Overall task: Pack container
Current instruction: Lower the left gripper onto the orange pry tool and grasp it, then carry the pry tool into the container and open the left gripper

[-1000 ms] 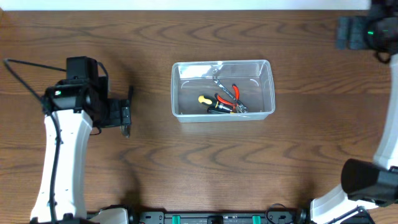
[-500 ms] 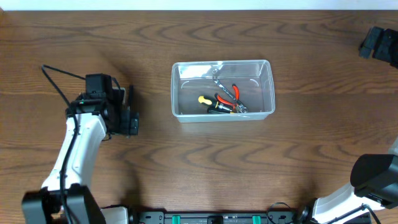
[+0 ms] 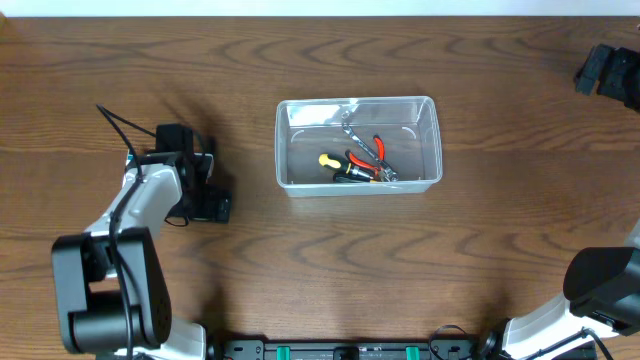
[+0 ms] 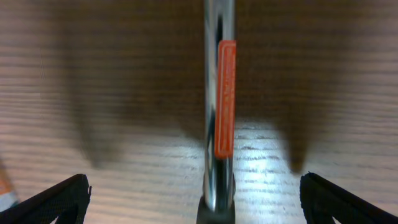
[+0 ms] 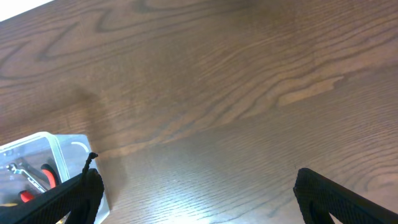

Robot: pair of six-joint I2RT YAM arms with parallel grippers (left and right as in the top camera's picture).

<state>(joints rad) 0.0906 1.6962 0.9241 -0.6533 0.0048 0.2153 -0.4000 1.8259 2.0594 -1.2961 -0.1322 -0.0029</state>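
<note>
Near the left edge of the counter (image 3: 470, 270), the left gripper (image 4: 198, 199) hangs low over a chrome tool with an orange strip (image 4: 217, 93) — jaws spread wide, clear of it on both sides. The container (image 3: 281, 140) sits mid-counter, nearer the far edge, holding red-handled pliers (image 3: 372, 150). At the far right corner is the right gripper (image 5: 198, 200) — jaws apart, empty.
</note>
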